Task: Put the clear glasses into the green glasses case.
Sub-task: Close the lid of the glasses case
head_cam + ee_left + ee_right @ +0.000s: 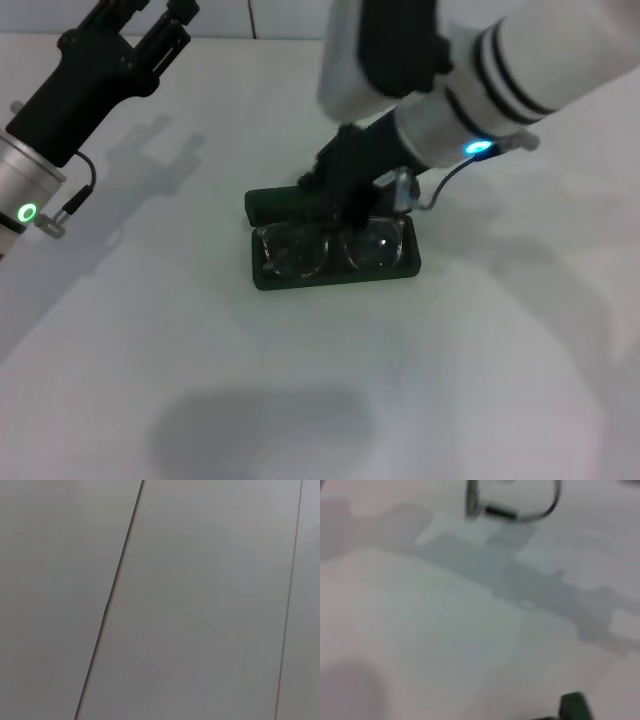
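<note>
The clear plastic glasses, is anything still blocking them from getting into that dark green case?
Nothing visible: the clear plastic glasses already lie in the open dark green rectangular case, with the right claw right over them.

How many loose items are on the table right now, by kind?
Clear glasses: 1, lying in the open case under the right tool
Green glasses case: 1
Total: 2
</note>
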